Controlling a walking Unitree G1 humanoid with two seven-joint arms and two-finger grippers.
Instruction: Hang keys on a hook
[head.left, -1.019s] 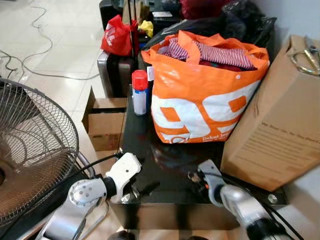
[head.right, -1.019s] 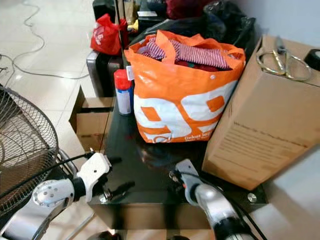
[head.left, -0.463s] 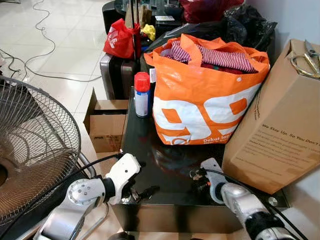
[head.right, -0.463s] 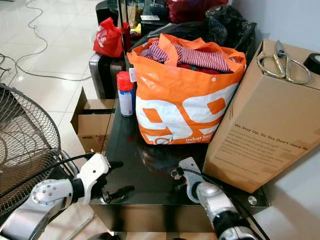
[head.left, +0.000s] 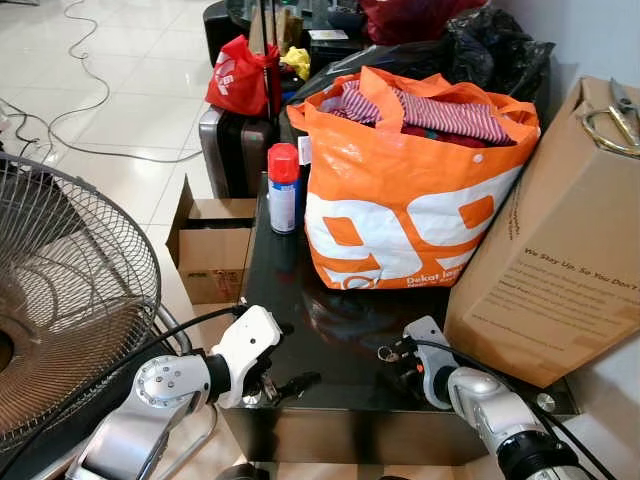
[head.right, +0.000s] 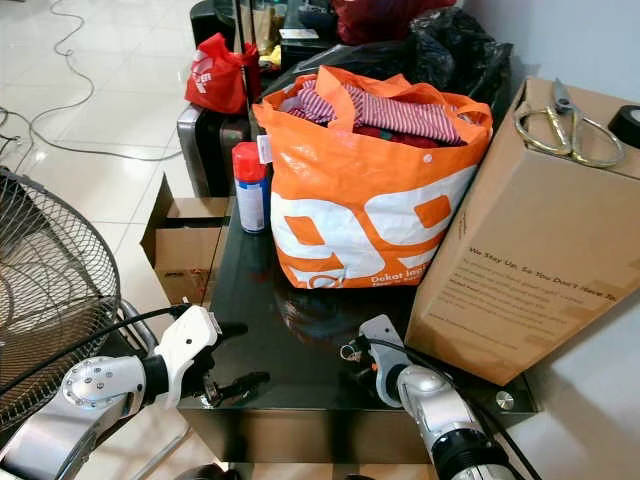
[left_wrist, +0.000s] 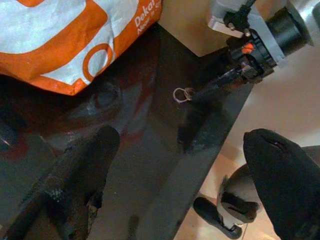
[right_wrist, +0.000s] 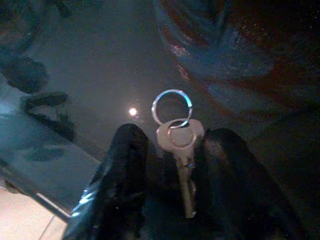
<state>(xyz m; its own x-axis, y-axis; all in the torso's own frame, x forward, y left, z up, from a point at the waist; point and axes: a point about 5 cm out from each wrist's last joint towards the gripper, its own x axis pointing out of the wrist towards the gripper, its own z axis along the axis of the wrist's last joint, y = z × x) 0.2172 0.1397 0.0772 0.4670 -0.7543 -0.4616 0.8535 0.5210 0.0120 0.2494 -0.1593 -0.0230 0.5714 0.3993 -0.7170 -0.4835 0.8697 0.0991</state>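
A small silver key (right_wrist: 181, 137) on a round split ring is pinched between the two black fingers of my right gripper (right_wrist: 172, 150), which is shut on it. That gripper (head.left: 400, 357) hovers low over the front edge of a glossy black table (head.left: 330, 330), ring (head.right: 347, 351) pointing left. The left wrist view also catches the ring (left_wrist: 182, 94) at those fingertips. My left gripper (head.left: 292, 355) stands open at the table's front left corner, nothing between its fingers (left_wrist: 82, 170).
An orange shopping bag (head.left: 400, 200) full of clothes and a red-capped spray can (head.left: 283, 188) stand on the table. A tall cardboard box (head.left: 550, 270) with scissors on top is at the right. A floor fan (head.left: 60, 300) and an open carton (head.left: 215, 250) are at the left.
The camera has shifted a little. Both arms keep nearly the same places, and the right gripper still holds the key above the table's front edge.
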